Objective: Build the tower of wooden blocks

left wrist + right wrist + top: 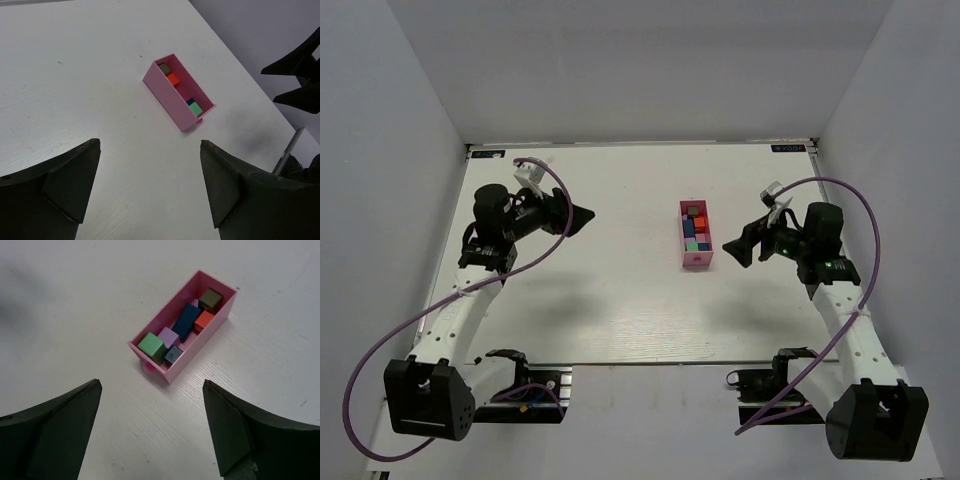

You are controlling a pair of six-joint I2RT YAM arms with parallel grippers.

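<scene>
The wooden blocks [695, 232] lie loose inside a pink tray [697, 262] at the table's middle right. In the right wrist view I see a green block [151, 346], a purple one [169, 336], a long dark blue one [186, 321], a red one [204, 320] and dark grey ones [211, 299]. The tray also shows in the left wrist view [170, 100]. My left gripper [582, 215] is open and empty, well left of the tray. My right gripper [728, 247] is open and empty, just right of the tray.
The white table [620, 300] ends at grey walls on the far side and on both flanks. Purple cables [865, 215] loop over both arms. The right arm's fingers [300, 75] show at the right edge of the left wrist view.
</scene>
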